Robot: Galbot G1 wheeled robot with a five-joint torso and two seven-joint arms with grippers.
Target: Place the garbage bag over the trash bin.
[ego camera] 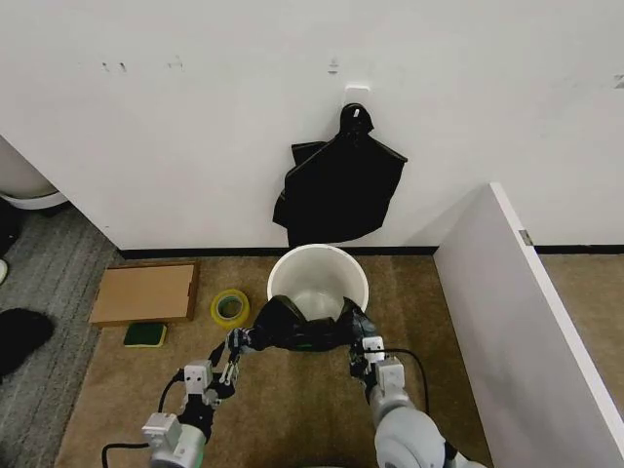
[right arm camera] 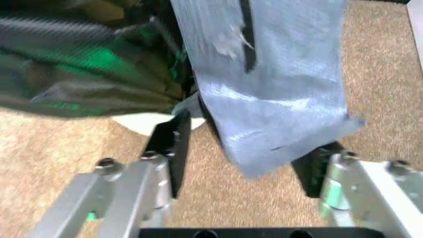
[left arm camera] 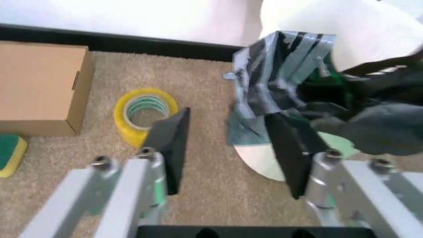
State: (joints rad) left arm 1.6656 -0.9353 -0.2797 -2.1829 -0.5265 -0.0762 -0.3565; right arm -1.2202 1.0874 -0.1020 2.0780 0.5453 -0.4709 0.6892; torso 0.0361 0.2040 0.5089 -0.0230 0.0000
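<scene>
While the trash bin (ego camera: 318, 281) stands upright on the brown carpet (ego camera: 292, 409) by the white wall (ego camera: 195, 117), we see the garbage bag (ego camera: 300, 327) draped over its near rim, stretched between both grippers. Left gripper (ego camera: 234, 343) sits at the bag's left end; in its wrist view the fingers (left arm camera: 170, 144) stand wide apart, film hanging beside one pad, no clamp. Right gripper (ego camera: 361, 341) sits at the right end, jaws also spread, a bag flap (right arm camera: 271, 94) dangling between them. Yellow tape roll (ego camera: 230, 307), cardboard box (ego camera: 144, 293) and sponge (ego camera: 144, 335) lie left of the bin; a black bundle (ego camera: 339, 185) hangs on the wall.
</scene>
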